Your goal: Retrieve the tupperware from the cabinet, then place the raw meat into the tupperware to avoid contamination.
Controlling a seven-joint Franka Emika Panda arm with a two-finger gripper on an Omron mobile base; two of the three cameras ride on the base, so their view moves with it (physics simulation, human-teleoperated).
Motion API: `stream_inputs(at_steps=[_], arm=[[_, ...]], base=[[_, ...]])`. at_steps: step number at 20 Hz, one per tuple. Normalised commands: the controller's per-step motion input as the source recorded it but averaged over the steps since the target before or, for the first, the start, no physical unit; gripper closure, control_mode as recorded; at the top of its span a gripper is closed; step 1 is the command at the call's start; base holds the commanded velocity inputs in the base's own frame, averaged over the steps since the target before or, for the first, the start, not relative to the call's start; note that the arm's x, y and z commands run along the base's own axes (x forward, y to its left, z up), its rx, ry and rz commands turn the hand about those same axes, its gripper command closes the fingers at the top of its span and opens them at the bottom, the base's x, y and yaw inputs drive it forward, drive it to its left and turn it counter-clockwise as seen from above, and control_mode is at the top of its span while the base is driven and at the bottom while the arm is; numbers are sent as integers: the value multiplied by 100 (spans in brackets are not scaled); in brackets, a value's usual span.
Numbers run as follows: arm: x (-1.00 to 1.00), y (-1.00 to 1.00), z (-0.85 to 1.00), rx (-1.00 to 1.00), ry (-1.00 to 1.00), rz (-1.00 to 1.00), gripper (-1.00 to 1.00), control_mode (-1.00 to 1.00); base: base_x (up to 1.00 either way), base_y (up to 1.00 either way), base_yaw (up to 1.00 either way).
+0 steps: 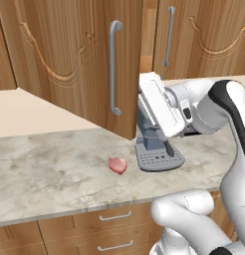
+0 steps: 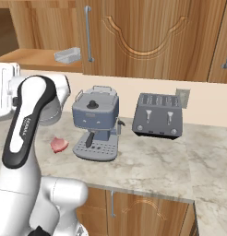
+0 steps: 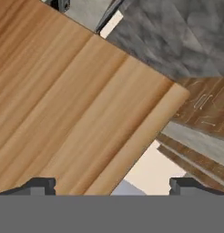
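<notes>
On cabinet shelf [image 2: 39, 59], tupperware [image 2: 68, 55] is seen; raw meat [image 1: 117, 165] lies on counter [image 1: 50, 169]. Pincer [image 3: 112, 185] spread, nothing pinched, close to open cabinet door [image 1: 84, 60]. Door likely struck during reach; coffee machine [image 2: 96, 120] possibly clipped.

door [image 3: 73, 100]: right up against the fingers [image 3: 41, 185], between and past them
counter [image 3: 177, 41]: beyond the door's far edge
drawers [image 3: 205, 104]: off past the other fingertip
</notes>
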Motion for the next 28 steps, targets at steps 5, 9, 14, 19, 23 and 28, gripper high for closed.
stream_inputs(at_steps=[5,9,14,19,23,28], arm=[[23,40,0,0,20,21,-100,-100],[11,49,-2,0,23,19,-100,-100],[0,65,-2,-1,7,0,-100,-100],[0,71,-3,-2,5,-4,-100,-100],[0,60,0,-3,6,-8,-100,-100],[0,44,0,-4,6,-5,-100,-100]], base=[[0,0,0],[0,0,0],[0,0,0],[0,0,0],[0,0,0],[0,0,0]])
